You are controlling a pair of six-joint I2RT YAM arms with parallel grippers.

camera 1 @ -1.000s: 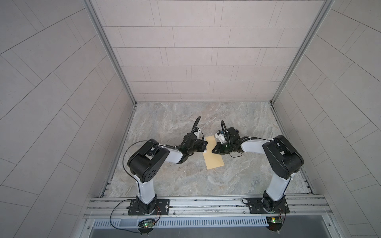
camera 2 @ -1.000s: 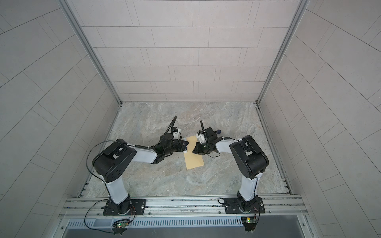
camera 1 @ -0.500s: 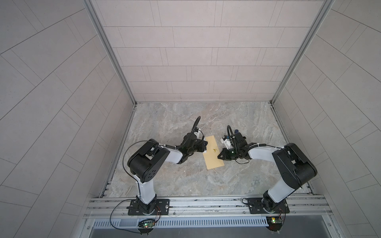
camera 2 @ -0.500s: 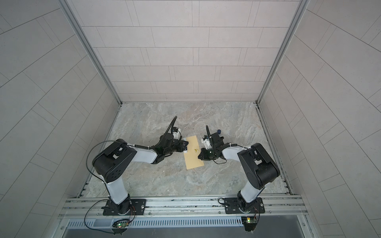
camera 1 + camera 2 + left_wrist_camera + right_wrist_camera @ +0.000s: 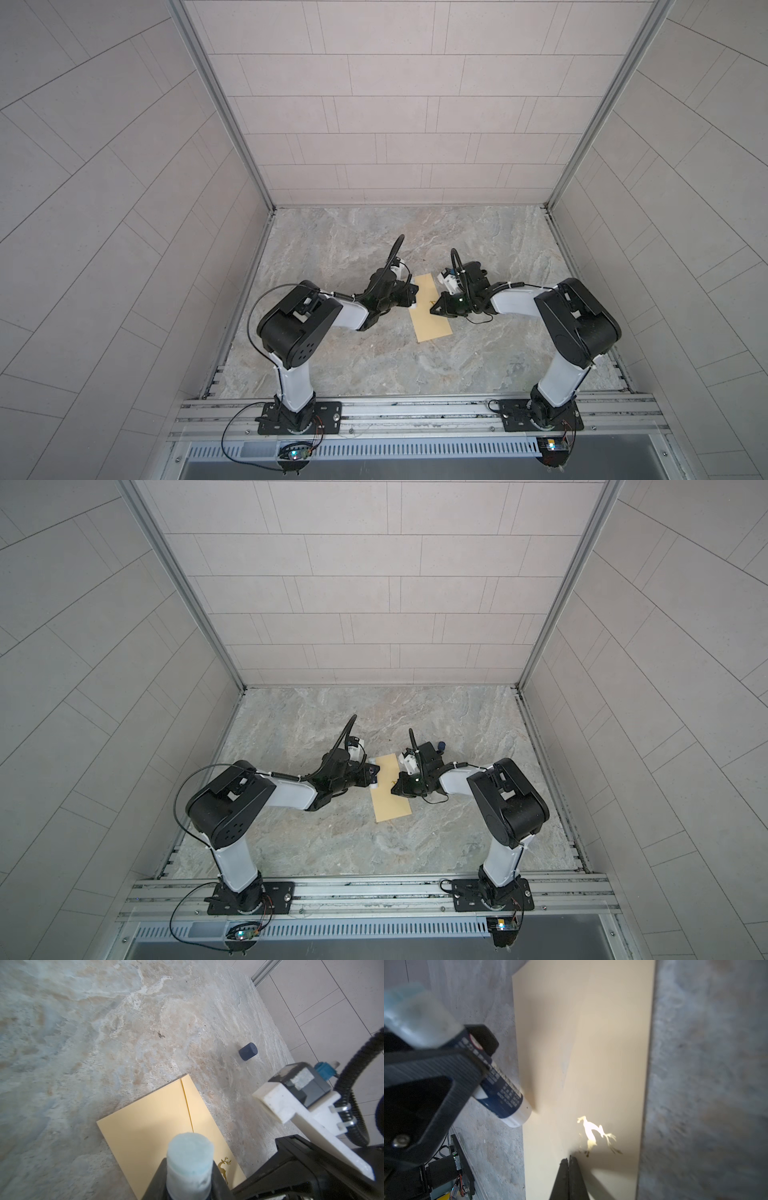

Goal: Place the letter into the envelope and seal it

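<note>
The yellow-tan envelope [image 5: 430, 320] [image 5: 392, 802] lies flat mid-table, flap folded down, with a gold deer emblem on it. My left gripper [image 5: 409, 296] [image 5: 190, 1169] is shut on a blue-and-white glue stick [image 5: 190, 1157] [image 5: 504, 1095]. The stick's white end rests at the envelope's [image 5: 591, 1043] left long edge. My right gripper [image 5: 434, 311] [image 5: 569, 1159] is shut, and its tips press on the envelope [image 5: 149, 1122] just beside the deer. The letter is hidden from every view.
A small dark blue cap [image 5: 248, 1051] [image 5: 440, 744] lies on the marble table [image 5: 374, 365] beyond the right gripper. Tiled walls close the table on three sides. Both arm bases sit on the metal rail [image 5: 415, 415] along the front edge.
The right arm swung its elbow out to the right and back. Its shut tips moved from near the envelope's middle to its right long edge, then partway back in. The left arm with the glue stick stayed still.
</note>
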